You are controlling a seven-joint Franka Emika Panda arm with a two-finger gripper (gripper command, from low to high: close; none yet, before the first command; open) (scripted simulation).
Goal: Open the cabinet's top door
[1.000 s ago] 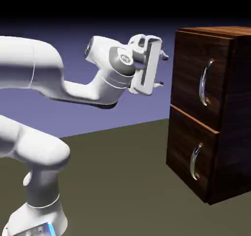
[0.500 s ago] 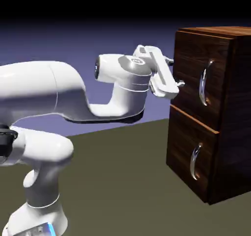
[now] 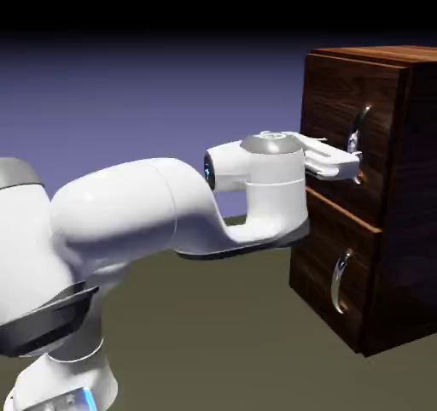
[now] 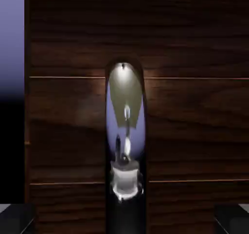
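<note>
In the hand view, the end effector (image 4: pixel 124 219) spreads wide, the silver handle (image 4: pixel 125 126) between its fingertips' lines, ungripped. Only the exterior view shows the whole cabinet (image 3: pixel 363 204), its top door (image 3: pixel 329 102) closed above the lower panel (image 3: pixel 320 251).
</note>
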